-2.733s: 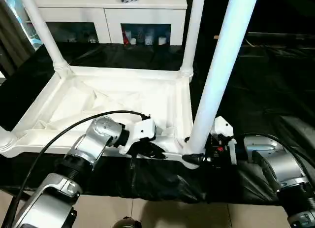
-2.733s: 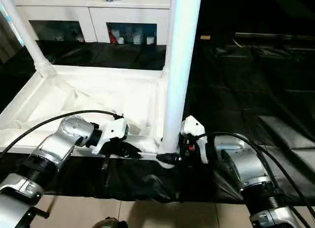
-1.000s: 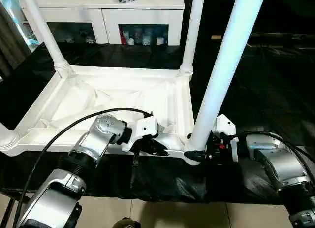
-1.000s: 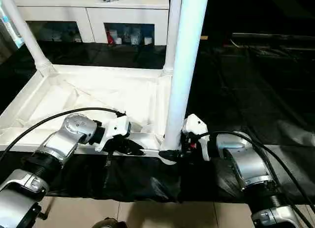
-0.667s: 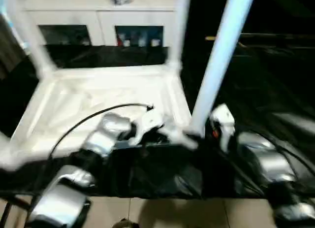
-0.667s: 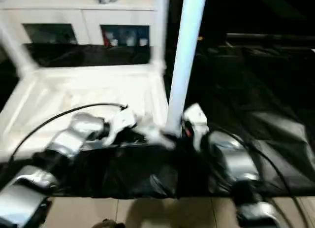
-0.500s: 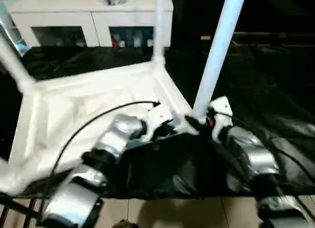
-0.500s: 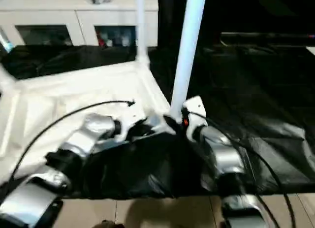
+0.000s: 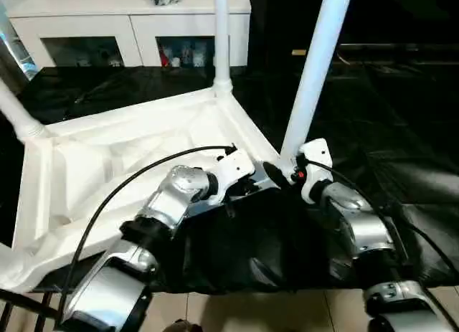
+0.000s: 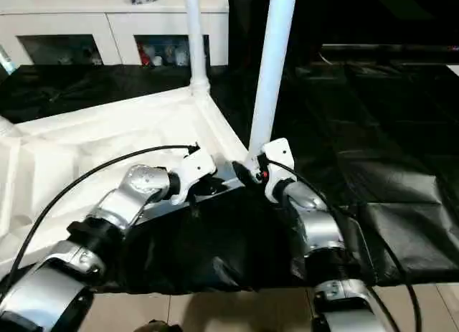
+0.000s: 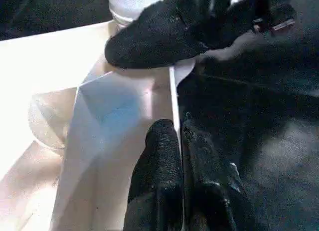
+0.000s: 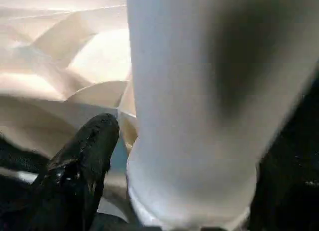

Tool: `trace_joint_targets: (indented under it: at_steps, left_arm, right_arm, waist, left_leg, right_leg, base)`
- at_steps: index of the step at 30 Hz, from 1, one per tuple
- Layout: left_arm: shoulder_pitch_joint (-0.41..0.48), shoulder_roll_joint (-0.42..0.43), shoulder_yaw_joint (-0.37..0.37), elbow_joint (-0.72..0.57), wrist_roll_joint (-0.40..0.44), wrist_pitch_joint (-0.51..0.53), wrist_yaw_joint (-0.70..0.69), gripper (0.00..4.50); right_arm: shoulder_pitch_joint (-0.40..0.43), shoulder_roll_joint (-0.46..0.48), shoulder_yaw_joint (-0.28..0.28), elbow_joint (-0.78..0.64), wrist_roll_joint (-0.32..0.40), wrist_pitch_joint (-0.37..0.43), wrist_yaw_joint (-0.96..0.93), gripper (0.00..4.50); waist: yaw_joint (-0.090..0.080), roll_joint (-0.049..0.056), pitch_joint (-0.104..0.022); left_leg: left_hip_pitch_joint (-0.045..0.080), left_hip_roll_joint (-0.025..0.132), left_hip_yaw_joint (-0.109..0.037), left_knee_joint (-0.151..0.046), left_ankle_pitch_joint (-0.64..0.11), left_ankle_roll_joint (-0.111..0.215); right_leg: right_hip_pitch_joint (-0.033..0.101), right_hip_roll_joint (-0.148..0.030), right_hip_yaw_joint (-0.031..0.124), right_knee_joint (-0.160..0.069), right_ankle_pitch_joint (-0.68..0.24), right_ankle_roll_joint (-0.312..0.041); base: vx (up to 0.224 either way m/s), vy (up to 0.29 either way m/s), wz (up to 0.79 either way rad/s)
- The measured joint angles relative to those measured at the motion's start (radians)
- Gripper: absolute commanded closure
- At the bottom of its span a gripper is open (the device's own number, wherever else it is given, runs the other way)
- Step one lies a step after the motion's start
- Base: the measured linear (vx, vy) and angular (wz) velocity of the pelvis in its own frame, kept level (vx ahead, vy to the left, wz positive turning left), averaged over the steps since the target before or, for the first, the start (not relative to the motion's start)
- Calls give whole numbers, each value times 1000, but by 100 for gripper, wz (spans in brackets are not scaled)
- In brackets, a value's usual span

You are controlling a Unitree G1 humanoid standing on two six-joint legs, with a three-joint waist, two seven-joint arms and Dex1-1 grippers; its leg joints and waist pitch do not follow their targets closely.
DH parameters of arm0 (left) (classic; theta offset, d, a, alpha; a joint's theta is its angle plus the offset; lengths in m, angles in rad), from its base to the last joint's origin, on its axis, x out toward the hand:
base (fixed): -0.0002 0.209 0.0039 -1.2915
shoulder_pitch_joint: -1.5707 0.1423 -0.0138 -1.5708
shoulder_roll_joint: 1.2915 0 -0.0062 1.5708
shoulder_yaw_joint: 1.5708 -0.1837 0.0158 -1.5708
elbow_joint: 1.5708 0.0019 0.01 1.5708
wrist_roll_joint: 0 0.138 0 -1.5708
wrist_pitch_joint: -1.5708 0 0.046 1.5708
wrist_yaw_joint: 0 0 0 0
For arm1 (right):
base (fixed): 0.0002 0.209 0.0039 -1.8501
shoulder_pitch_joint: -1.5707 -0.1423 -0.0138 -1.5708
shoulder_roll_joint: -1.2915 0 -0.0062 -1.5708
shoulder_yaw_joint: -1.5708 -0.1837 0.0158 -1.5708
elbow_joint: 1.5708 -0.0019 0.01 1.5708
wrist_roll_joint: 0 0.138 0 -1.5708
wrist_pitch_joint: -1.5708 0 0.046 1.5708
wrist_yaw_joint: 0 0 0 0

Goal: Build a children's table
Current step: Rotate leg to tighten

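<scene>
Your right tool [image 9: 281, 176] sits at the foot of the nearest leg [image 9: 316, 65], where that leg meets its corner socket [image 9: 285, 176] on the upturned tabletop [image 9: 107, 163]. One black finger [image 12: 79, 163] lies just beside the tube on the tabletop side; whether the tool grips the leg or has let go, you cannot tell. Your left tool [image 9: 247, 190] is clenched on the thin near rim [image 11: 172, 99] of the tabletop, one finger [image 11: 158, 166] inside the wall and the other outside, just beside the same corner.

What the next move seems to turn on is this: the leg's long axis runs nearly straight up from the socket, leaning slightly away from the tabletop, and your right tool reaches it from the open side of the desk [image 9: 387, 124], so the right arm is the nearer one.

You will find the tabletop underside up on the black-covered desk, turned at an angle, its gripped corner well back from the desk's near edge. Two more legs [image 9: 221, 38] stand in the far corners [image 9: 16, 111]. A white cabinet [image 9: 129, 24] stands beyond the far edge.
</scene>
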State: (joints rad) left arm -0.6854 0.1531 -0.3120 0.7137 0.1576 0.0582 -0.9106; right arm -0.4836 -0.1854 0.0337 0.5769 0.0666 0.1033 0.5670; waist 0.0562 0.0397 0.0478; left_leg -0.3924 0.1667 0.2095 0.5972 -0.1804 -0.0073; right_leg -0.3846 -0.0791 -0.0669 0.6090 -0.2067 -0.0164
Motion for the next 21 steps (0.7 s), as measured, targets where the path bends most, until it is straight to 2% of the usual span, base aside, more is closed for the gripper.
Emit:
trace_joint_targets:
  at_steps: [8, 9, 12, 14, 21]
  left_arm:
    - [25, 88, -1, -26, -51, -63, -197, 450]
    - [26, 95, -2, -26, -55, -68, -217, 450]
    - [27, 109, -13, -26, -66, -85, -267, 450]
    - [28, 122, -21, -26, -76, -103, -313, 450]
    - [30, 148, -37, -31, -83, -125, -383, 450]
  right_arm:
    - [52, -148, 85, -102, 49, -3, 375, 61]
    - [55, -162, 93, -110, 55, -3, 409, 87]
    - [71, -207, 111, -145, 61, 3, 490, 94]
    - [89, -243, 128, -184, 71, 13, 558, 117]
    - [109, -279, 155, -246, 81, 52, 635, 167]
  waist:
    - [15, -1, 1]
    - [18, -1, 1]
    - [29, -1, 2]
    - [36, -3, 2]
    - [39, -3, 2]
  left_leg:
    - [-2, 0, 0, 1, 0, 0]
    - [-2, 0, 0, 1, 0, 0]
    - [-2, 0, 0, 2, 0, 0]
    - [-2, 1, 0, 2, 0, 0]
    - [-2, 0, 0, 2, 0, 0]
  right_leg:
    - [-1, 0, -1, 0, 0, 0]
    - [-1, 0, 0, 0, 0, 0]
    - [-1, 0, 0, 0, 0, 0]
    - [0, 0, 0, 0, 0, 0]
    - [0, 0, 0, 1, 0, 0]
  base:
    - [0, 0, 0]
    - [0, 0, 0]
    - [0, 0, 0]
    - [0, 0, 0]
    - [0, 0, 0]
